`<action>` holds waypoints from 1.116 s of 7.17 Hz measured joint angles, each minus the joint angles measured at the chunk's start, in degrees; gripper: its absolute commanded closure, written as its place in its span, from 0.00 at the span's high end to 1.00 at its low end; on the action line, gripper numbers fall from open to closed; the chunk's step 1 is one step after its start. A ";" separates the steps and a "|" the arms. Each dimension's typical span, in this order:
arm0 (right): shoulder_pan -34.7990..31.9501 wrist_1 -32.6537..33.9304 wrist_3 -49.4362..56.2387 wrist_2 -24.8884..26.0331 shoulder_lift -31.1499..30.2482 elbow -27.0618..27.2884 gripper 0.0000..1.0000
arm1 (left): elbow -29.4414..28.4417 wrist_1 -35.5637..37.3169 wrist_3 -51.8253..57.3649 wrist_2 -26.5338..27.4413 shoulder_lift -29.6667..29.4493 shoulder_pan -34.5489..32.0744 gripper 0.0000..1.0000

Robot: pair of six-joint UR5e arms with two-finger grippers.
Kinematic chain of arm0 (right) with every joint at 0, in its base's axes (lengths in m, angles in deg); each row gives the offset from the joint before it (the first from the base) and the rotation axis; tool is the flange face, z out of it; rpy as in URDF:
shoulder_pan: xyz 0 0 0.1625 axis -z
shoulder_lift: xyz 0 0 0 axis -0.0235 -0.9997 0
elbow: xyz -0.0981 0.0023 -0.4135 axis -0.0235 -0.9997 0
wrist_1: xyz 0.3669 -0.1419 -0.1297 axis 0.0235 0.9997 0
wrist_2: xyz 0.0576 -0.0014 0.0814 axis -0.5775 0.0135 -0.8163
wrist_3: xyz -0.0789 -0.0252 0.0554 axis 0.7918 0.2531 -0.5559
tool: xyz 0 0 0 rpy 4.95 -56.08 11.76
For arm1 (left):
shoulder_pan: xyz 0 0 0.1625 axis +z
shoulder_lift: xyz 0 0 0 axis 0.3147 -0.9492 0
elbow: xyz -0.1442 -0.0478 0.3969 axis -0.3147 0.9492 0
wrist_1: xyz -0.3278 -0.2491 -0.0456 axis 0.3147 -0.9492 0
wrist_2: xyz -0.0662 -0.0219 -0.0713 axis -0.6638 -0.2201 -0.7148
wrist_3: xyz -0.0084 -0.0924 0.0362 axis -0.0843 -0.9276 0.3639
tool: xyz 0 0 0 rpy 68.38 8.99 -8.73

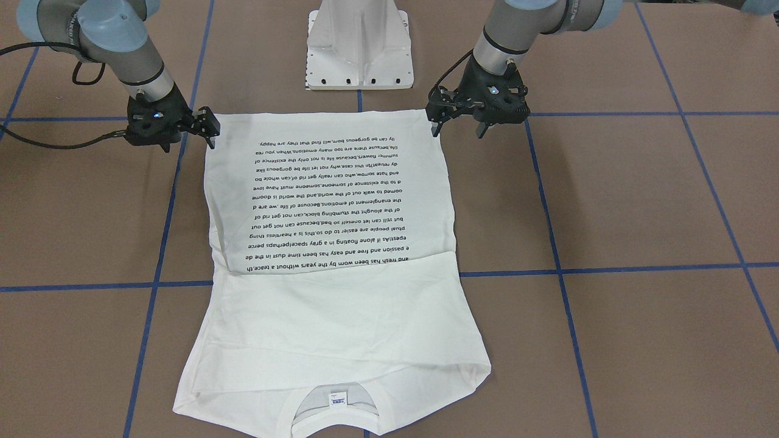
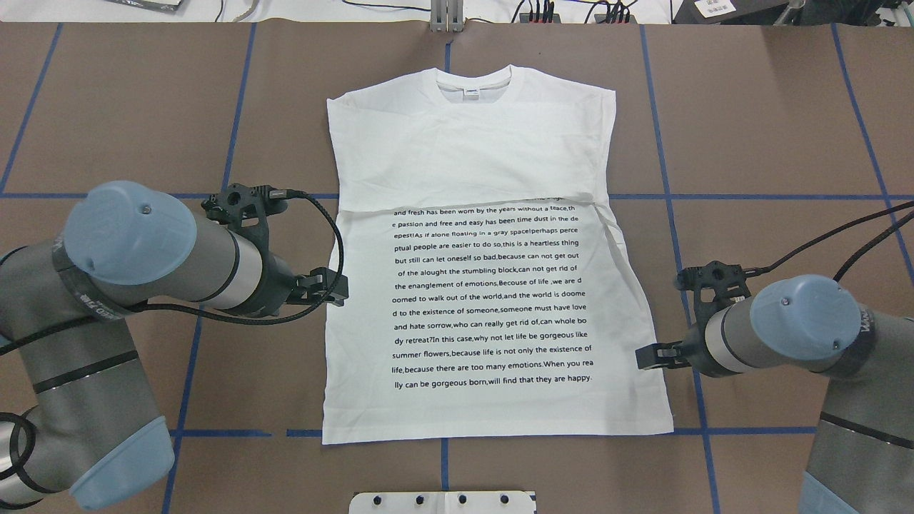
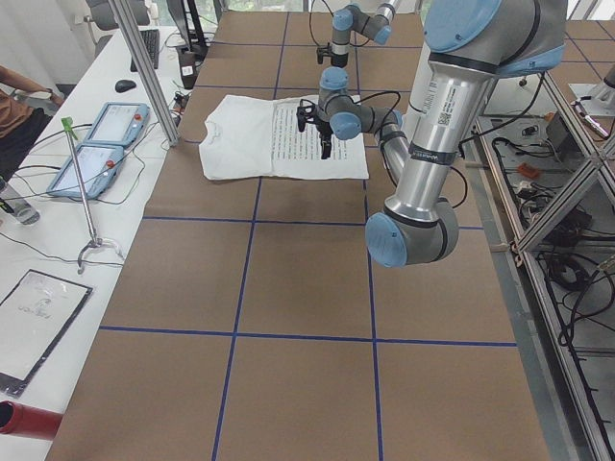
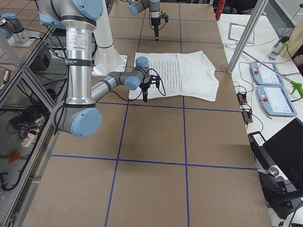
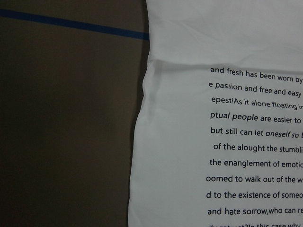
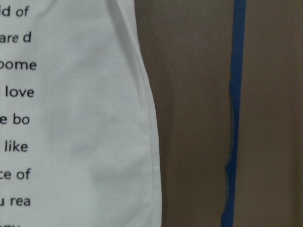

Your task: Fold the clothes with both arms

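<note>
White short-sleeved cotton shirt (image 2: 471, 157) lay on brown surface (image 2: 771, 128). Black left gripper (image 1: 458, 131) at its 9 o'clock edge, black right gripper (image 1: 188, 143) at 3 o'clock; fingers (image 1: 436, 129) of both spread, empty.

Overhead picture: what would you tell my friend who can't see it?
A white shirt with black printed words lies flat on a brown table crossed by blue tape lines, neck at the far end. The left gripper and right gripper are poised at its two side edges.

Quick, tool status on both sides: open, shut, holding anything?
Left tool: open, holding nothing, beside the white shirt's side edge.
Right tool: open, holding nothing, beside the opposite edge.
</note>
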 measured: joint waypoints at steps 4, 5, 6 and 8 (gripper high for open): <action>4.78 1.44 -2.27 0.03 0.08 0.38 0.83 | 0.28 -0.10 -1.34 0.29 0.10 0.74 1.00; 5.17 2.07 -2.30 -0.11 0.10 0.47 0.81 | 0.30 -0.11 -1.35 0.28 0.07 0.76 1.00; 5.55 2.37 -2.30 -0.19 0.14 0.49 0.80 | 0.30 -0.11 -1.36 0.28 0.05 0.76 1.00; 6.10 2.69 -2.30 -0.39 0.28 0.48 0.77 | 0.30 -0.11 -1.36 0.25 -0.05 0.77 1.00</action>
